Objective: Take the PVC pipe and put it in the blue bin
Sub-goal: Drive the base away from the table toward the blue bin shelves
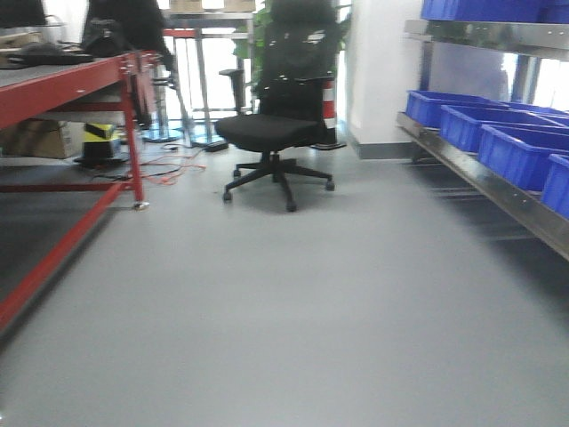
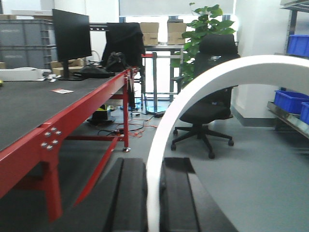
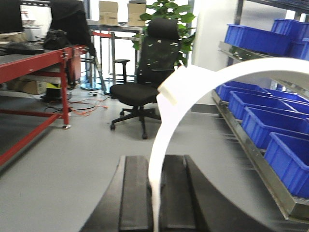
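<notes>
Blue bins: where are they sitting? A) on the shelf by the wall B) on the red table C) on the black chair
A: the bins sit in a row on the metal shelf along the right wall.

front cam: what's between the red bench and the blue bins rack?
Front view: bare grey floor in the near stretch; farther back, a black office chair stands between the red bench and the blue bins.
</notes>
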You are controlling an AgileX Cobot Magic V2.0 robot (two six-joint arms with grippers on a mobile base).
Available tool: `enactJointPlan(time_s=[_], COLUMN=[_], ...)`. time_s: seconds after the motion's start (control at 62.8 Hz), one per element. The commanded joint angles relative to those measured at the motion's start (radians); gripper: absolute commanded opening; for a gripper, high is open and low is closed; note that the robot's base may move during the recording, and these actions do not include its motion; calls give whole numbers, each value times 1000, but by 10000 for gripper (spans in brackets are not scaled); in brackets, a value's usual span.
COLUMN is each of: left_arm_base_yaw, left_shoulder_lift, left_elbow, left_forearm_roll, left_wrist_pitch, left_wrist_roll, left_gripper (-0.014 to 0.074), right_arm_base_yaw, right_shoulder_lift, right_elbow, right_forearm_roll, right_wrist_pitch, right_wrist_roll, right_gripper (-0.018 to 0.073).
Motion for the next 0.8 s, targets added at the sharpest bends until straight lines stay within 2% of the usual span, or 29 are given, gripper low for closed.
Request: enactJointPlan(time_s=[0.0,0.78], left_arm_base_yaw=[1,1], left_shoulder_lift=[-4,-4], left_elbow=[0,0], left_forearm_roll=[1,1], left_wrist_pitch=[-27,-27], left_wrist_roll=[1,1], left_gripper=[-111,-111], right_arm_base_yaw=[-1,-1], right_shoulder_lift=[-2,-2], right_elbow=[2,2], right_forearm_roll=[-1,-1], right_wrist_pitch=[-32,-32], right_wrist_roll=[-2,-2], right_gripper=[-168,-168])
